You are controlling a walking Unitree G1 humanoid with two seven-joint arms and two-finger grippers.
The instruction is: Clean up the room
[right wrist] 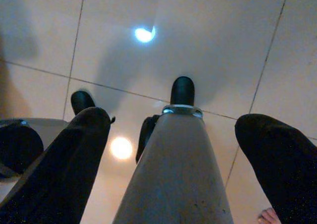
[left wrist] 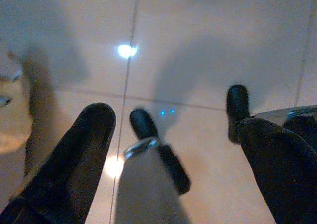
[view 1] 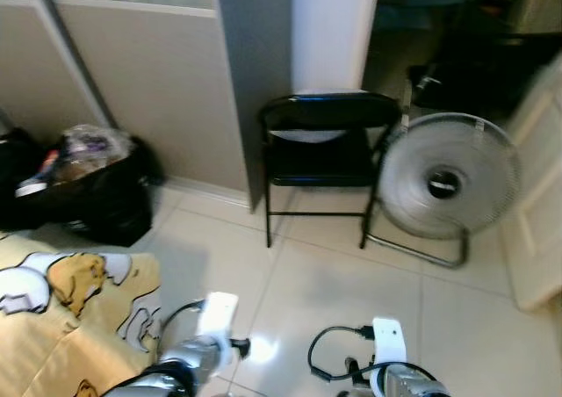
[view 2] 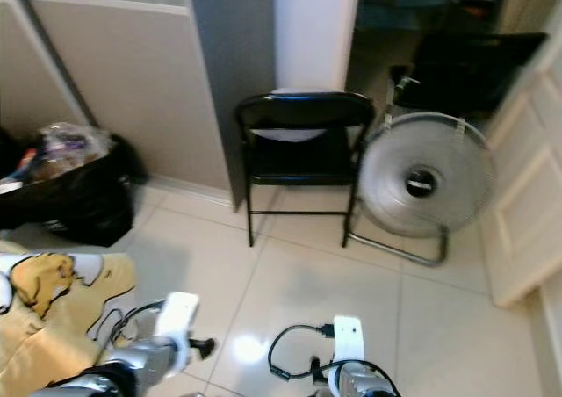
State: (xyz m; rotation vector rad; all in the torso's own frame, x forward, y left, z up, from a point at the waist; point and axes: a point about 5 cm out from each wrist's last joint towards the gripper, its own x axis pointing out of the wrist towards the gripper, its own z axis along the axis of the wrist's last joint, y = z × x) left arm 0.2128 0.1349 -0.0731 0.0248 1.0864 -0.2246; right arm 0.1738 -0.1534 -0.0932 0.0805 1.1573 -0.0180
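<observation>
Nearest, both the left tool (left wrist: 168,149) and right tool (right wrist: 173,149) hang spread and empty over floor tiles (view 1: 307,283), so I judge it scouting; next, approach the full rubbish bag (view 1: 101,186) beyond the yellow blanket (view 1: 61,318)

Ahead of me, at the centre of the frame, a black folding chair (view 1: 323,151) stands against a grey wall panel (view 1: 255,72). Just to its right a round floor fan (view 1: 448,186) stands on pale floor tiles (view 1: 307,283).
</observation>
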